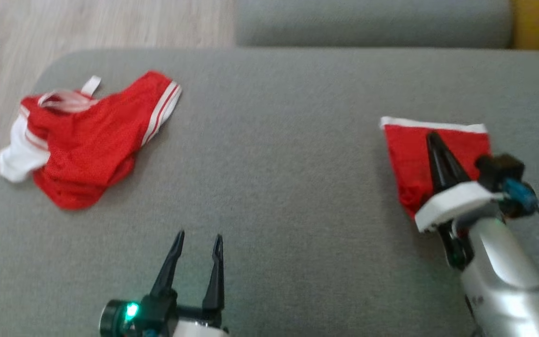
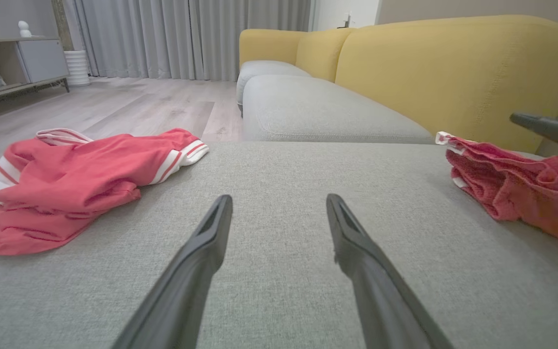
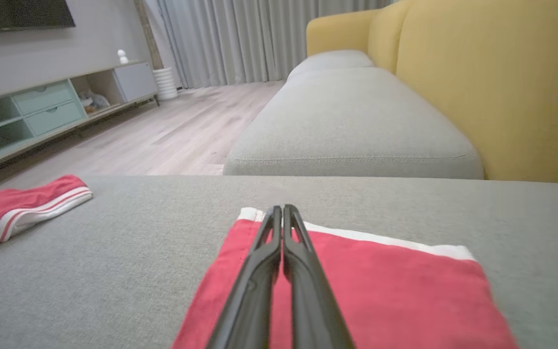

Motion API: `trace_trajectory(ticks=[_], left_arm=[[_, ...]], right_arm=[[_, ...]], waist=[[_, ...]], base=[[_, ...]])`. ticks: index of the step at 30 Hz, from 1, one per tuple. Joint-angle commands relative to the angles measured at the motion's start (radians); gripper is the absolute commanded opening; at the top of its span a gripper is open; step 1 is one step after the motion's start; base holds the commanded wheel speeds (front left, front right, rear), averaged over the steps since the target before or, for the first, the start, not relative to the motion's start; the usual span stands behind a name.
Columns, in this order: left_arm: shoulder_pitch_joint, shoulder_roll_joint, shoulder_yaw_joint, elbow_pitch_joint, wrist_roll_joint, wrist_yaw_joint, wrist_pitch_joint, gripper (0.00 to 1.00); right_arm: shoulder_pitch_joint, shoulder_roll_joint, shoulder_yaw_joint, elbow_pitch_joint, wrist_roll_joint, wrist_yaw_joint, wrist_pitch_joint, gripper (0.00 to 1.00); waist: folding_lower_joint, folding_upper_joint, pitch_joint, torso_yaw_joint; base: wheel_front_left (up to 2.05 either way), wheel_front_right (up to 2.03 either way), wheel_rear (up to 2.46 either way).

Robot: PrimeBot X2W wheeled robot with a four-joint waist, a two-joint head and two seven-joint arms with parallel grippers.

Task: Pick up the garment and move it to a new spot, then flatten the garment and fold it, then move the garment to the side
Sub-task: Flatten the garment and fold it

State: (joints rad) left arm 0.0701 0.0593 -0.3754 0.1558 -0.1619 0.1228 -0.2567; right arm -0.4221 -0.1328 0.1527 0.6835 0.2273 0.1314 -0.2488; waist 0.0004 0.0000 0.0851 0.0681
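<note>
The right jaws are pressed together, the two dark fingers [image 3: 259, 271] lying side by side with their tips over the folded red garment [image 1: 410, 159]. This garment lies flat on the grey cushion [image 1: 274, 164] directly under and ahead of the right jaws, and its white edge band runs across just beyond the tips. Whether any cloth is pinched between the fingers cannot be told

The left jaws stand wide apart, both fingers [image 2: 196, 261] pointing forward low over bare cushion with nothing between them. The crumpled red shorts [image 1: 91, 145] lie ahead of the left jaws and off to their left, well apart from them, near the cushion's left edge. The shorts are bunched, with white stripes along one hem and a white patch at their outer end. The folded garment sits well off to the right of the left jaws

Beyond both pairs of jaws a second grey cushion [image 2: 317, 111] continues the seat, with a yellow backrest [image 2: 453, 72] to its right. A pale wooden floor [image 1: 87, 23] shows past the cushion's far left corner
</note>
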Motion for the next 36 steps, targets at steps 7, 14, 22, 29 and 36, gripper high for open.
trace_trajectory(ticks=[7, 14, 22, 29, 36], left_arm=[[-0.1, -0.009, -0.019, -0.016, -0.028, 0.01, -0.005, 1.0], [-0.128, -0.009, -0.028, -0.001, -0.042, 0.019, -0.005, 1.0], [-0.095, -0.009, -0.007, 0.009, -0.036, 0.024, -0.005, 1.0], [-0.038, -0.009, 0.058, -0.007, -0.031, 0.048, -0.005, 1.0], [0.016, -0.009, 0.106, -0.012, -0.022, 0.043, -0.005, 1.0]], right_arm=[[-0.127, 0.042, 0.048, 0.183, -0.037, -0.001, -0.013, 0.0], [-0.119, 0.063, 0.036, 0.272, -0.047, -0.001, -0.013, 0.0], [-0.012, 0.049, 0.122, 0.035, 0.05, -0.001, -0.013, 1.0], [0.231, -0.042, 0.066, -0.26, 0.073, -0.001, -0.013, 1.0], [0.474, -0.048, -0.048, -0.448, 0.056, -0.001, -0.013, 1.0]], waist=[[-0.0004, 0.0, 0.104, 0.056], [-0.0004, 0.0, 0.093, 0.057], [-0.0004, 0.0, -0.008, 0.008], [-0.0004, 0.0, -0.115, -0.03], [-0.0004, 0.0, -0.177, -0.04]], base=[[0.0, 0.0, 0.0], [0.0, 0.0, 0.0], [0.0, 0.0, 0.0], [0.0, 0.0, 0.0], [0.0, 0.0, 0.0]])
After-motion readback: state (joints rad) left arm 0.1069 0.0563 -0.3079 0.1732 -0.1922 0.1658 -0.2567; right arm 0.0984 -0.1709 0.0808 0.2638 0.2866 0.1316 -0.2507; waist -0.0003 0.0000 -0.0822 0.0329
